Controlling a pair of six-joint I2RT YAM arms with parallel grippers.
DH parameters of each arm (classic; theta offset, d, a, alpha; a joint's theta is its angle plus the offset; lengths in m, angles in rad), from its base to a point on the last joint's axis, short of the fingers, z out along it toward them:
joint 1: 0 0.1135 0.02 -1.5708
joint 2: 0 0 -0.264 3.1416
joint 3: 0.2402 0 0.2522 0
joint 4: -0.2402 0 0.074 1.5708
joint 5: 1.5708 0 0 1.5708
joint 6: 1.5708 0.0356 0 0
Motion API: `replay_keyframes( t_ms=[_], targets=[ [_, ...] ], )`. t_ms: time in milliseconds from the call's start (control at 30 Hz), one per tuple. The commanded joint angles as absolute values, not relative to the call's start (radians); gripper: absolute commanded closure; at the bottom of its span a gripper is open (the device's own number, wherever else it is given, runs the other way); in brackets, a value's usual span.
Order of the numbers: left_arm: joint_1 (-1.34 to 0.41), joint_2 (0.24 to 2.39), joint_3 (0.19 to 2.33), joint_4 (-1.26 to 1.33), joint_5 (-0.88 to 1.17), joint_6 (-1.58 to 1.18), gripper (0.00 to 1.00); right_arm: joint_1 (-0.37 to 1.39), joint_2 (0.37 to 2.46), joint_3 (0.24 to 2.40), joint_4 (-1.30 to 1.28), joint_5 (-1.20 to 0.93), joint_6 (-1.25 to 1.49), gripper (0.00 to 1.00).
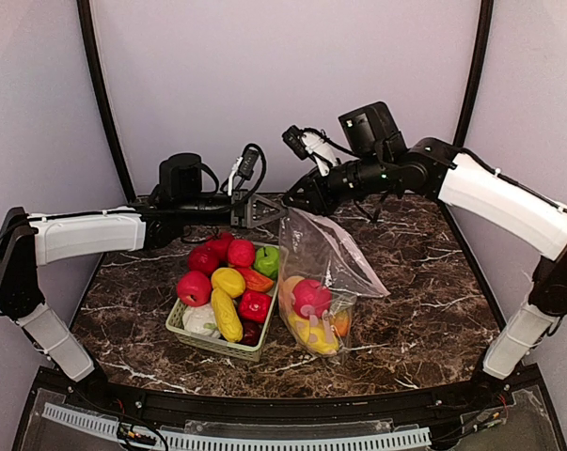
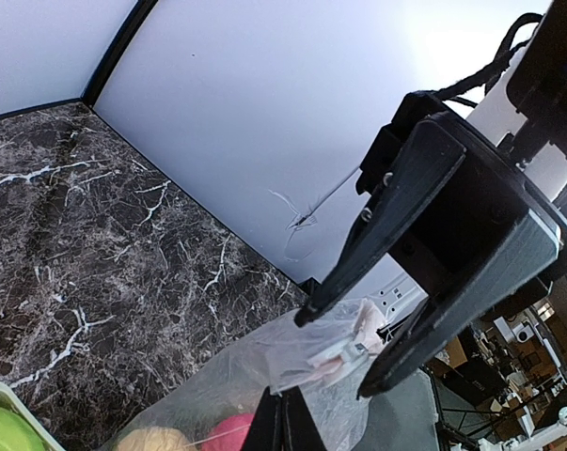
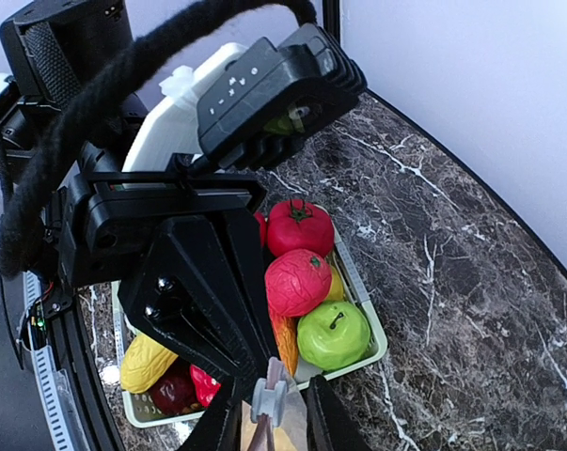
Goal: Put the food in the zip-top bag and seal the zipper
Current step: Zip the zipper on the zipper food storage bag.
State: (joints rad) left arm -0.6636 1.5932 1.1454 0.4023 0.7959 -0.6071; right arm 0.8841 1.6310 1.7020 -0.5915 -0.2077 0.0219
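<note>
The zip-top bag [image 1: 335,254] hangs by its top corner at the table's middle, with red, yellow and orange food [image 1: 311,297] inside. My left gripper [image 1: 260,211] is shut on the bag's top edge; its fingers [image 2: 283,423] pinch the plastic. The right gripper [image 1: 297,202] meets it from the right. Its jaws [image 3: 269,427] stand open on either side of the zipper's white slider [image 3: 270,402], with a gap on each side. From the left wrist, the slider [image 2: 351,351] sits between the right gripper's black fingers [image 2: 377,244]. More food [image 1: 228,282] fills the basket.
The pale green basket [image 1: 212,343] stands left of the bag, holding a green apple [image 3: 332,334], a tomato [image 3: 299,225] and other fruits. The grey back wall [image 1: 264,94] rises close behind both grippers. Dark marble table [image 1: 424,301] spreads to the right.
</note>
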Motion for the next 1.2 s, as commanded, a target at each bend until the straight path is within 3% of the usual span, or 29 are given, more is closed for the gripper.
replay_keyframes(
  t_ms=[0, 100, 300, 467, 1133, 1167],
  targets=[
    [-0.657, 1.592, 1.140, 0.404, 0.808, -0.605, 0.99, 0.893, 1.644, 1.740, -0.571, -0.194, 0.006, 0.81],
    [-0.658, 1.592, 1.138, 0.405, 0.803, -0.608, 0.99, 0.894, 1.646, 1.738, -0.573, -0.199, 0.007, 0.89],
    [-0.658, 1.589, 1.135, 0.413, 0.796, -0.616, 0.99, 0.893, 1.646, 1.723, -0.582, -0.216, 0.007, 0.91],
    [-0.658, 1.584, 1.129, 0.405, 0.773, -0.613, 0.99, 0.893, 1.632, 1.701, -0.585, -0.205, 0.011, 1.00],
    [-0.657, 1.581, 1.108, 0.431, 0.739, -0.626, 0.99, 0.893, 1.463, 1.534, -0.560, -0.139, 0.078, 1.00],
    [-0.657, 1.583, 1.108, 0.440, 0.747, -0.627, 0.96, 0.891, 1.459, 1.526, -0.551, -0.148, 0.081, 1.00]
  ],
)
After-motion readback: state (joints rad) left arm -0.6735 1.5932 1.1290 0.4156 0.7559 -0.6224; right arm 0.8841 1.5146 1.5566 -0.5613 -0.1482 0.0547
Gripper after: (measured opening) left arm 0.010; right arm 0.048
